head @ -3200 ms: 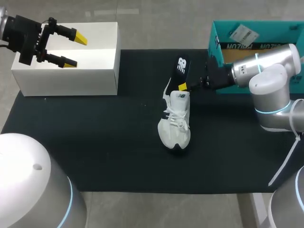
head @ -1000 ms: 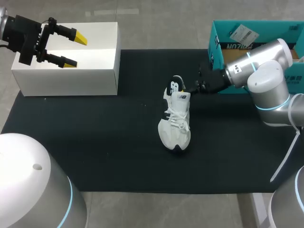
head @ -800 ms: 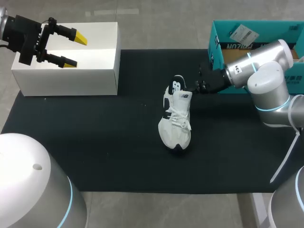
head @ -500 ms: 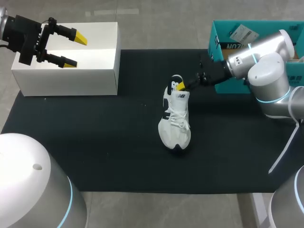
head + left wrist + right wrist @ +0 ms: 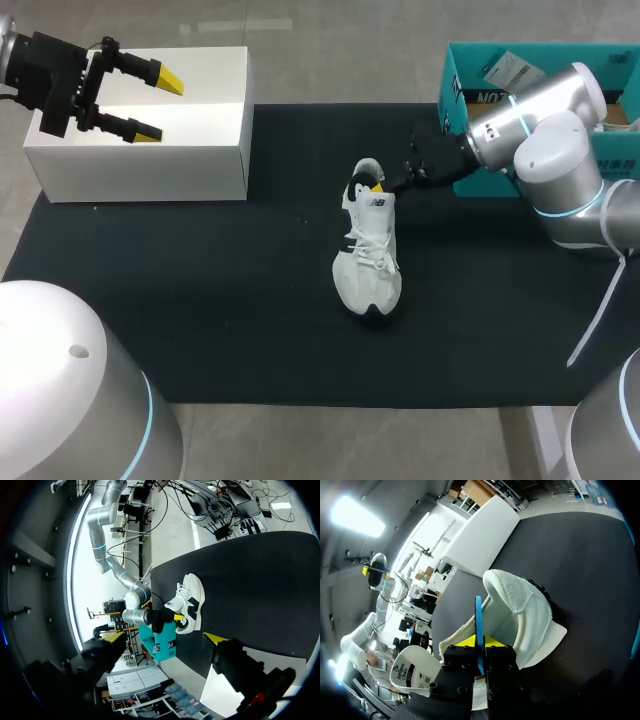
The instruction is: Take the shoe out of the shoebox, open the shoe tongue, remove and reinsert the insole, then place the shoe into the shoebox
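1 white mesh-and-leather sneaker with black side panels [image 5: 368, 250] lies near the middle of the black, matte mat [image 5: 200, 300] that covers the desk, upright on its sole, with its laced toe toward 6 o'clock and its padded heel collar toward 12 o'clock. A small dark emblem sits on its tongue, the New Balance "NB" logo. At 2 o'clock stands the teal cardboard shoebox [image 5: 448, 95], open, with dark lettering along its wall and a white printed sticker [image 5: 511, 70] inside it. At 10 o'clock a plain white rectangular cardboard box [image 5: 200, 150] rests on the mat's edge.

The right pincer [image 5: 378, 186] comes in from 3 o'clock and dips into the sneaker's heel opening. In the right wrist view its 2 black fingers stand nearly together, pressed from both sides on the thin blue-edged insole [image 5: 478, 620], which runs on edge down into the terry-lined heel.

The left pincer [image 5: 160, 107] hangs over the white box at 10 o'clock, its 2 yellow tips spread wide, gripping nothing.
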{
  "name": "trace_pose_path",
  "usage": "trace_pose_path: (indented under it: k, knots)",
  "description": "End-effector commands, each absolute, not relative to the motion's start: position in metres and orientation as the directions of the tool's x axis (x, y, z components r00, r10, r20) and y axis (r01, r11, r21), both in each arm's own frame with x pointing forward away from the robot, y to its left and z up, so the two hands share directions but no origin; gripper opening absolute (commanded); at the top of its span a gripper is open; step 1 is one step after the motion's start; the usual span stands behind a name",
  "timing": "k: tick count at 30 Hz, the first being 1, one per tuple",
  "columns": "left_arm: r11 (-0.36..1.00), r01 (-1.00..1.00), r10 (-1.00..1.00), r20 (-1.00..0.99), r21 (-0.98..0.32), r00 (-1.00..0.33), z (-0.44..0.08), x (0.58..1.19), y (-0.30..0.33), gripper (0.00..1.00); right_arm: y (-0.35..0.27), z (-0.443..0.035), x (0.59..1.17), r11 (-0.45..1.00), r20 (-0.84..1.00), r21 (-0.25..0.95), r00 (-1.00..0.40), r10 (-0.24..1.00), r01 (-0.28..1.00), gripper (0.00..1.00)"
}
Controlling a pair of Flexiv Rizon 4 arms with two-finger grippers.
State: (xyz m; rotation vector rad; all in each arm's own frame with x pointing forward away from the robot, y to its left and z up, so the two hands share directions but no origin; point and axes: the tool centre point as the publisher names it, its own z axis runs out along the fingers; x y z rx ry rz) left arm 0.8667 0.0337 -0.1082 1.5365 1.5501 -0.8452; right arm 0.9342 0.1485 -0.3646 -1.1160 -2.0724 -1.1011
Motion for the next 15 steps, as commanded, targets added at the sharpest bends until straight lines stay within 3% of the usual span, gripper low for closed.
trace_pose_path:
  k: [1,8,9,10,11,15]
  knots:
    - [0.046,0.997,0.482,-0.876,0.065,0.035,-0.107,0.867,0.034,1.0,0.15,-0.369,0.927,0.323,0.751,0.393,-0.503,0.427,0.861,0.0]
    - [0.046,0.997,0.482,-0.876,0.065,0.035,-0.107,0.867,0.034,1.0,0.148,-0.372,0.922,0.308,0.761,0.392,-0.494,0.421,0.867,0.0]
    - [0.046,0.997,0.482,-0.876,0.065,0.035,-0.107,0.867,0.034,1.0,0.148,-0.371,0.923,0.307,0.76,0.394,-0.495,0.421,0.866,0.09]
    - [0.046,0.997,0.482,-0.876,0.065,0.035,-0.107,0.867,0.034,1.0,0.147,-0.37,0.925,0.305,0.758,0.397,-0.497,0.423,0.866,0.29]
    - [0.046,0.997,0.482,-0.876,0.065,0.035,-0.107,0.867,0.034,1.0,0.147,-0.368,0.927,0.303,0.753,0.403,-0.501,0.426,0.864,0.38]
    - [0.046,0.997,0.482,-0.876,0.065,0.035,-0.107,0.867,0.034,1.0,0.144,-0.36,0.935,0.297,0.735,0.429,-0.521,0.435,0.853,0.37]
